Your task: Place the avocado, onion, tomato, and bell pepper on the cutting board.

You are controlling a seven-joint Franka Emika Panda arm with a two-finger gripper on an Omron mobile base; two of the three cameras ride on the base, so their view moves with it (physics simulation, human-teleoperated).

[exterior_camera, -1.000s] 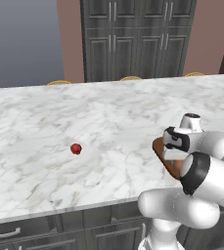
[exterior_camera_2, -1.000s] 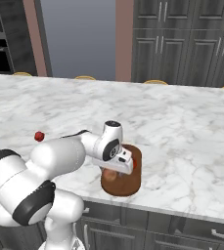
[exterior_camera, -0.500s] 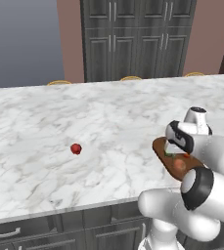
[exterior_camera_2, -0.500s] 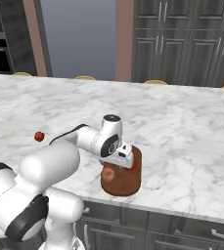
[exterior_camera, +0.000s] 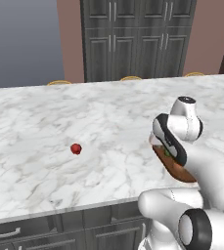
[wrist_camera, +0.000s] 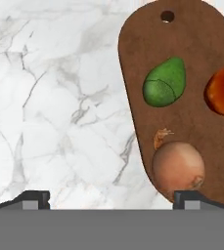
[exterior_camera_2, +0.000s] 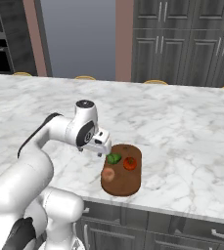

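Counter: a long white marble counter [exterior_camera_2: 191, 127] with grey veins fills the scene, with dark cabinet fronts below it and tall dark cabinets [exterior_camera_2: 182, 39] behind.
Arm: the white robot arm [exterior_camera_2: 55, 134] bends low over the front part of the counter, its hand tipped down beside the board.
Cutting board: a dark reddish-brown cutting board [exterior_camera_2: 128, 183] with a rounded outline lies flat near the front edge of the counter; in the hand view [wrist_camera: 191, 53] a small hanging hole shows at its far end.
Gripper: the gripper [exterior_camera_2: 103, 152] hangs just above the board's left rim with its jaws spread wide and nothing between them; in the hand view [wrist_camera: 111, 196] one fingertip sits over bare marble and the other over the board next to the onion.
Onion: the tan onion [wrist_camera: 178, 168] rests on the board at the end nearest the front edge of the counter [exterior_camera_2: 108, 174].
Avocado: the green avocado [wrist_camera: 165, 83] lies on the board beyond the onion, close below the gripper [exterior_camera_2: 114, 158].
Orange-red fruit: a round orange-red fruit [exterior_camera_2: 129, 163] sits on the board just beside the avocado, cut off by the frame edge in the hand view [wrist_camera: 223, 92].
Red ball: a small crimson ball [exterior_camera: 76, 148] lies alone on the marble, well apart from the board.
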